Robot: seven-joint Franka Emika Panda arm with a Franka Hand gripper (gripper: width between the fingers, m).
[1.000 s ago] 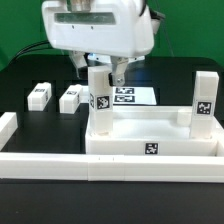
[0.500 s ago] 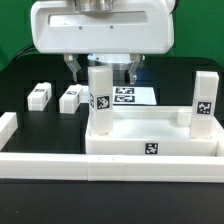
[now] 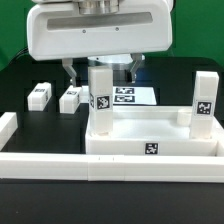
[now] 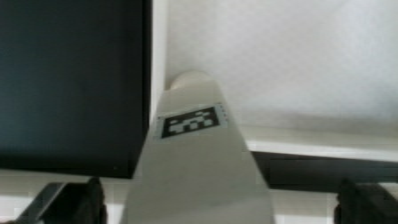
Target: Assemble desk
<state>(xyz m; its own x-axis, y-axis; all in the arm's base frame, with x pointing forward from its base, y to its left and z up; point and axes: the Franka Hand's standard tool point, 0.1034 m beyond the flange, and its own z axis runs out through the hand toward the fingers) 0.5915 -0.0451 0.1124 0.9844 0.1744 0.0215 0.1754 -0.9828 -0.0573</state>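
The white tray-like tabletop (image 3: 160, 138) lies upside down near the front rail, with a tag on its front edge. Two white legs stand upright in it: one at the exterior view's left corner (image 3: 100, 100), one at the right (image 3: 203, 100). Two more legs (image 3: 40, 95) (image 3: 70, 98) lie loose on the black table. My gripper (image 3: 100, 76) hangs over the left upright leg, open, one finger on each side of its top. In the wrist view that leg (image 4: 196, 150) rises between the dark fingers (image 4: 71, 205), with a gap on both sides of it, and the gripper (image 4: 217, 207) touches nothing.
The marker board (image 3: 132, 97) lies flat behind the tabletop. White border rails run along the front (image 3: 90, 166) and the exterior view's left side (image 3: 8, 125). The table is black (image 4: 71, 80).
My gripper has turned almost in place, so it now straddles the top of the left upright leg. Its jaws stayed open. The parts have not moved.
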